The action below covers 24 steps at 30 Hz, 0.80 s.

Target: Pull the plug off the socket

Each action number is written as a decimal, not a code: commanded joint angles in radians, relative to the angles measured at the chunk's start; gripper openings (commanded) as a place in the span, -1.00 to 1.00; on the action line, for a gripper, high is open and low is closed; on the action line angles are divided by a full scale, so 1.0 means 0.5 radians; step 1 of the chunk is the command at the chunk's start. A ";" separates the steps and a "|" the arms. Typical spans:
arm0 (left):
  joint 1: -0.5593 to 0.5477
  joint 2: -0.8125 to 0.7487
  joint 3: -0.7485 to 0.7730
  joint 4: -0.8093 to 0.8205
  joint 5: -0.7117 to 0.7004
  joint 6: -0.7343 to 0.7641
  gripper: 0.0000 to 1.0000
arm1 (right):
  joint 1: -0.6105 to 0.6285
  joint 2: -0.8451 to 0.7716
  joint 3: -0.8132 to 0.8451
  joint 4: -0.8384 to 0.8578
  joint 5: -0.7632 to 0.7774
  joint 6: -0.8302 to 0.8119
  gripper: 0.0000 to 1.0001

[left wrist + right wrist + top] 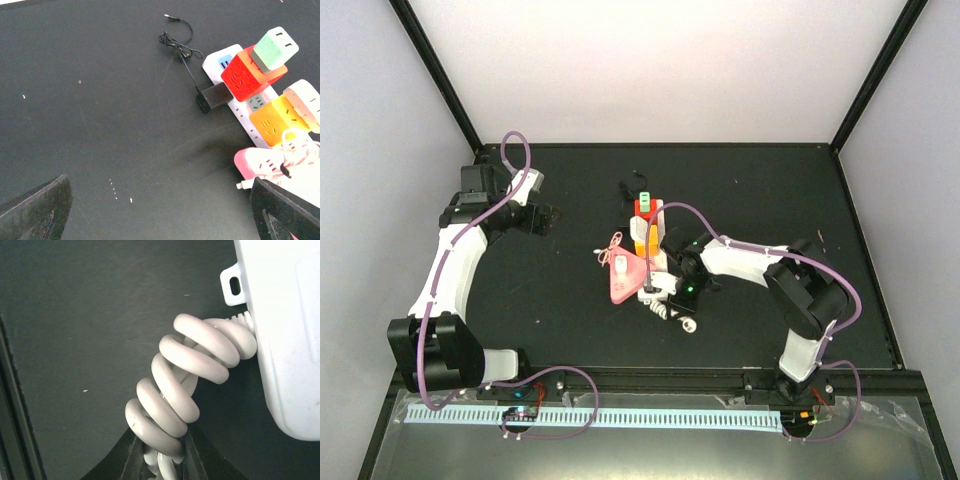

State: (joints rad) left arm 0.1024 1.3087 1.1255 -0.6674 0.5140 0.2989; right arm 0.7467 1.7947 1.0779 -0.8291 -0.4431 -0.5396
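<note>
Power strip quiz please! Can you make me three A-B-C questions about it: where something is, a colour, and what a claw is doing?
1. Where does the green cube sit?
A) on the table
B) on the red cube
C) on the orange cube

2. What colour is the thick coiled cord?
A) red
B) green
C) white

3. What is the right claw doing?
A) shut on the coiled cord
B) wide open
C) holding the green cube

Answers:
1 B, the green cube is stacked on the red one.
2 C, every loop is white.
3 A, its fingers pinch the cord's end.
</note>
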 commanded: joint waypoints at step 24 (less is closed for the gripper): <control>-0.016 -0.225 -0.012 -0.311 0.341 0.513 0.98 | 0.258 -0.287 -0.339 0.240 0.186 -0.163 -0.45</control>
State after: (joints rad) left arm 0.1024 1.2343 1.1286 -0.7692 0.6327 0.4789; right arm 0.8814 1.6817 0.9092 -0.7929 -0.4343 -0.6136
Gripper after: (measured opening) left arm 0.988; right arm 0.276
